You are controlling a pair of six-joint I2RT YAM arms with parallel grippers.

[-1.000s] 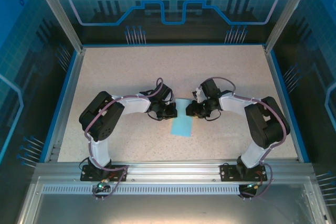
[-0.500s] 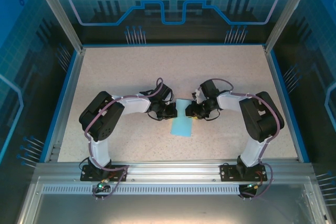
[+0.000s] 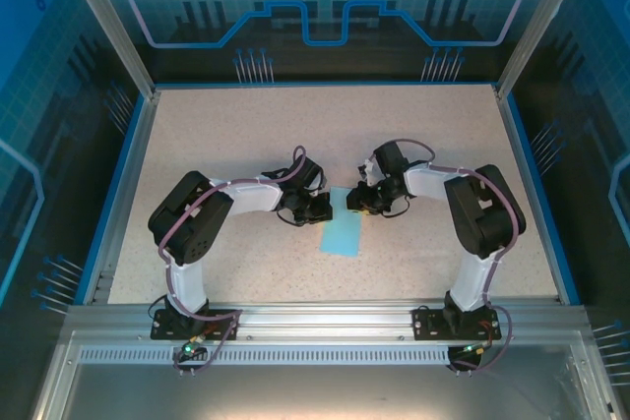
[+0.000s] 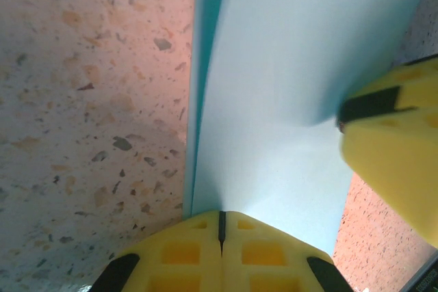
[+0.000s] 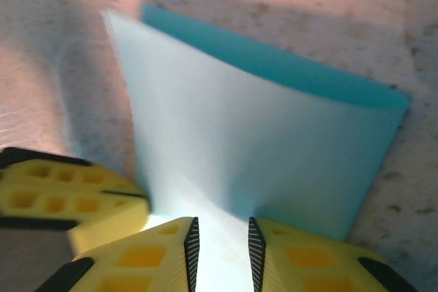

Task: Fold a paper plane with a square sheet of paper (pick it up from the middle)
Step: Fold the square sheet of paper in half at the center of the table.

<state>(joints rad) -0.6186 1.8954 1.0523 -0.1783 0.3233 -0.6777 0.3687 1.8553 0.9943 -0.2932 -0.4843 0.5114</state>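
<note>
The square sheet of paper [image 3: 342,234], light blue, lies folded into a narrow strip at the table's middle, between the two grippers. My left gripper [image 3: 326,206] is shut on the far left edge of its top layer, which rises to the closed jaws [image 4: 221,214]. In the left wrist view the paper [image 4: 287,87] fans out ahead, with a darker lower layer showing along its left side. My right gripper [image 3: 353,203] faces the left one across the strip. Its jaws [image 5: 220,229] stand apart, and the paper [image 5: 239,135] runs into the gap between them. No paper plane shape shows.
The speckled table [image 3: 246,135] has a blue rim [image 3: 126,184] and metal posts at its corners. Both arm bases sit on the near aluminium rail [image 3: 315,322]. A yellow finger [image 4: 393,145] of the right gripper crosses the left wrist view.
The right arm has swung left and slightly farther away, so its gripper is closer over the strip's far end. The left arm and its grip have not moved.
</note>
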